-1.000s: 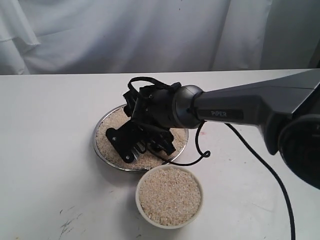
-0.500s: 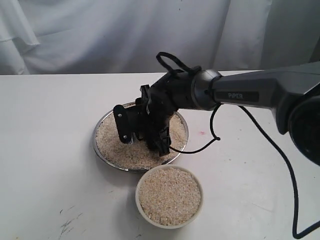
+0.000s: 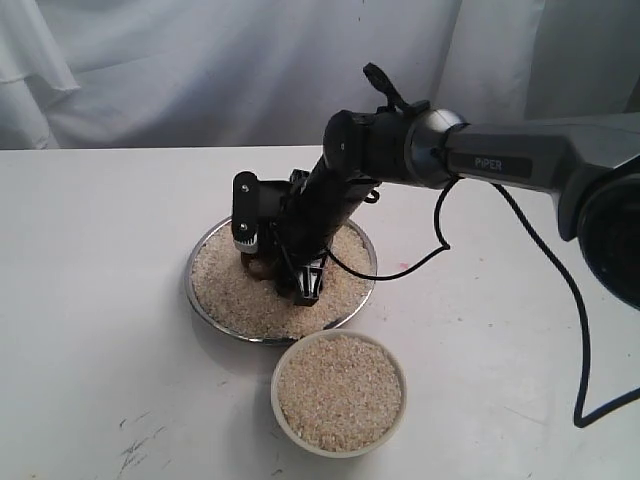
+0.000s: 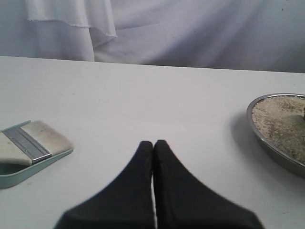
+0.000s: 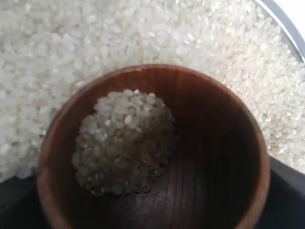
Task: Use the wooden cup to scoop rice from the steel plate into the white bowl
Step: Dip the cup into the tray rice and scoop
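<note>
Mid-scoop: my right jaws clamp the cup (image 5: 214, 124), part-filled, in the plate's (image 3: 190, 285) rice (image 3: 225, 290) mid-frame; left jaws rest together; next I must lift it level to the bowl (image 3: 275, 395) just below.

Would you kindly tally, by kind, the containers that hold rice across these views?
plate: 1
bowl: 1
cup: 1
Total: 3
</note>
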